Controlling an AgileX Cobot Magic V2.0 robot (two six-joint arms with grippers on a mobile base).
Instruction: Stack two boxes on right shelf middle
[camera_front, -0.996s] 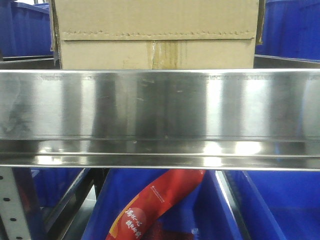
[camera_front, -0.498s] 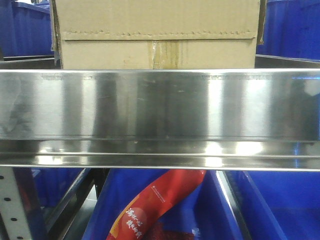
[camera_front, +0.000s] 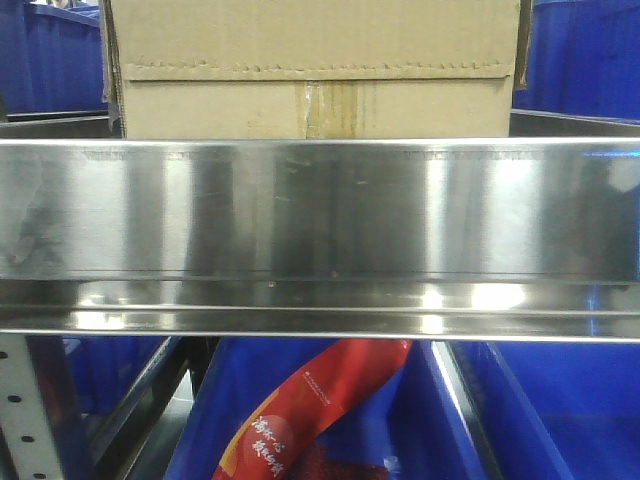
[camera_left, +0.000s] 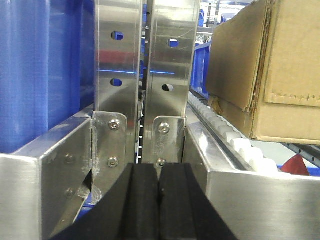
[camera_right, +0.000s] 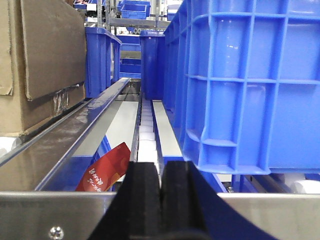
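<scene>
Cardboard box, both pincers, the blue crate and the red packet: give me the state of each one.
cardboard box: upright on the shelf, flaps closed
left pincer: shut, empty
right pincer: shut, empty
blue crate: upright
red packet: slanted, below the shelf

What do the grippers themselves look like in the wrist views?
Both look alike: the left gripper and right gripper each show two thick matte black fingers with flat faces, widening toward the camera. No cables, markings or arm links are in view.
</scene>
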